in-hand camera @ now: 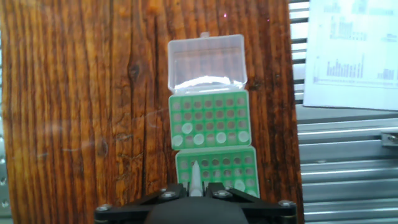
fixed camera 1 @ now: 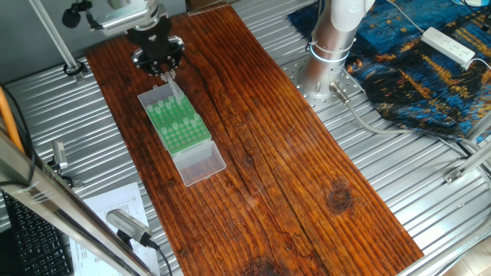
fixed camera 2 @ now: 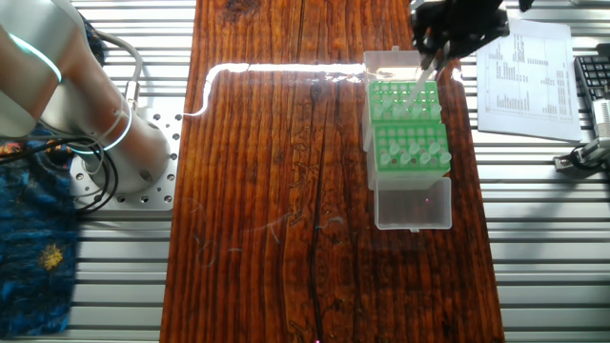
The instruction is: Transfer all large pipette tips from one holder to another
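Two green holders stand end to end on the wooden board, the near holder (in-hand camera: 219, 167) and the far holder (in-hand camera: 209, 119). Several large pipette tips (in-hand camera: 221, 137) stand in the far holder's nearest rows, and at least one tip (in-hand camera: 239, 185) stands in the near holder. My gripper (in-hand camera: 196, 185) is shut on one translucent tip (in-hand camera: 194, 175), which points down over the near holder's left side. From the side, the gripper (fixed camera 1: 163, 67) hangs over the rack's back end (fixed camera 1: 165, 103). In the other fixed view the held tip (fixed camera 2: 419, 81) slants down from the gripper (fixed camera 2: 431, 52).
A clear hinged lid (in-hand camera: 207, 62) lies open beyond the far holder. A printed sheet (in-hand camera: 348, 50) lies off the board to the right. The robot base (fixed camera 1: 330, 54), a blue cloth (fixed camera 1: 414, 69) and a power strip (fixed camera 1: 449, 44) sit beside the board.
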Tool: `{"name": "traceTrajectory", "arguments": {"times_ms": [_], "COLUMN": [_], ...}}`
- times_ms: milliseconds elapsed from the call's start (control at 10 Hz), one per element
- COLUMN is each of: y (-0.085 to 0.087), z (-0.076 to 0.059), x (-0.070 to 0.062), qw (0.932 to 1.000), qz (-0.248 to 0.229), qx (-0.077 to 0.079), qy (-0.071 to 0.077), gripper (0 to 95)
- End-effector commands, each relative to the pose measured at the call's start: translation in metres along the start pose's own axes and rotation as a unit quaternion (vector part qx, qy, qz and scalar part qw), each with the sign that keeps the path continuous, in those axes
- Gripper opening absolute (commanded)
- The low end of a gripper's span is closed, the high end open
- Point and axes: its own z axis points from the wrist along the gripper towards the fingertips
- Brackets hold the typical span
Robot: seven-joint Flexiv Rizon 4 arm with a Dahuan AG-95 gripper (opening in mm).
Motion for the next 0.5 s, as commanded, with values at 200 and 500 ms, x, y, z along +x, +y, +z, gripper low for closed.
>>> {"name": "traceTrajectory", "arguments": {"times_ms": [200,500], "y": [-0.009,-0.015], "z": [-0.005,-0.006], "x": [-0.012,-0.02], "qw": [0.9999,0.9991], "qz": [0.013,0.042], "qx": [0.002,0.003], "qy": [0.009,0.004], "gripper": [0.0,0.0]}}
